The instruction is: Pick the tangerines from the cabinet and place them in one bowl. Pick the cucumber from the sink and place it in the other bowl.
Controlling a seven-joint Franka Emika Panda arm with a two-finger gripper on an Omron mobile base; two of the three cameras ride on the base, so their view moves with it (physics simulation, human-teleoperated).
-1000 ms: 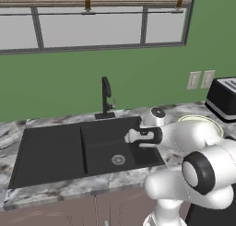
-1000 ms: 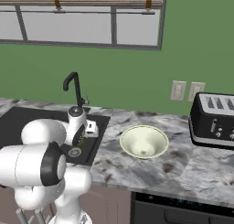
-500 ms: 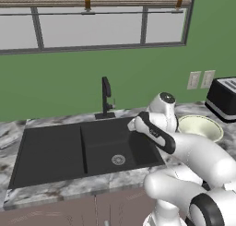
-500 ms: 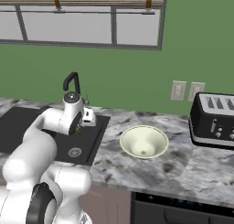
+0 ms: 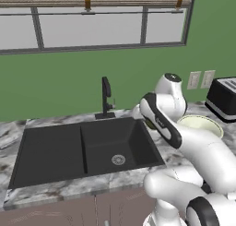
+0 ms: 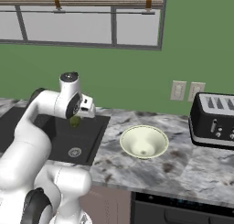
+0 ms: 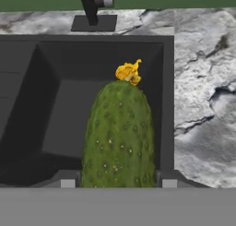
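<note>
Cucumber [image 7: 119,135] clamped in gripper [image 7: 118,182], above sink [image 7: 41,105] right basin

White rounded arm segments, dark grey joint caps, small dark claw [image 7: 118,182] fingertips with pale square pads

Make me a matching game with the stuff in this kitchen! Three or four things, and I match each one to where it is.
Things:
1. cucumber
2. bowl
3. toaster
4. faucet

Places:
A. standing behind the sink
B. at the far right of the counter, by the wall
C. held in the gripper above the sink
D. on the counter between sink and toaster

Pairs: 1-C, 2-D, 3-B, 4-A
</note>
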